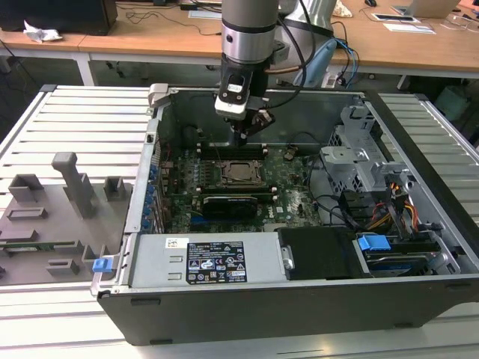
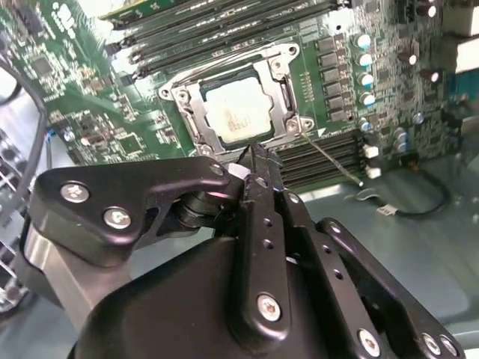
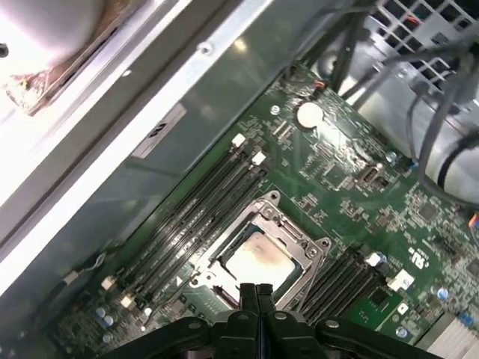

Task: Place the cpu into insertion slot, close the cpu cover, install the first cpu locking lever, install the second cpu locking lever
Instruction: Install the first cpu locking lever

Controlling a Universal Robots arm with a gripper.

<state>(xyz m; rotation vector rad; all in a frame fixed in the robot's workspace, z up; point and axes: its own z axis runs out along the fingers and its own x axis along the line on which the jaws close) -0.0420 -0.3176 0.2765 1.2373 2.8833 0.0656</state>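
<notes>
The cpu (image 1: 241, 172) lies flat in its socket on the green motherboard, its pale metal top showing in both wrist views (image 2: 238, 112) (image 3: 258, 258). The cpu cover (image 2: 283, 58), a thin metal frame, lies down flat around it (image 3: 303, 243). A thin metal lever (image 2: 333, 158) angles out from one socket corner over the memory slots. My gripper (image 1: 244, 134) hangs just above the socket's far edge, apart from it. Its black fingertips (image 3: 255, 293) are pressed together, shut with nothing between them (image 2: 254, 155).
The open computer case (image 1: 247, 295) sits on a slatted metal table. Memory slots (image 3: 194, 217) flank the socket on both sides. A drive cage (image 1: 359, 157) and cable bundle (image 1: 389, 209) fill the exterior view's right. Grey fixtures (image 1: 71, 179) stand at the exterior view's left.
</notes>
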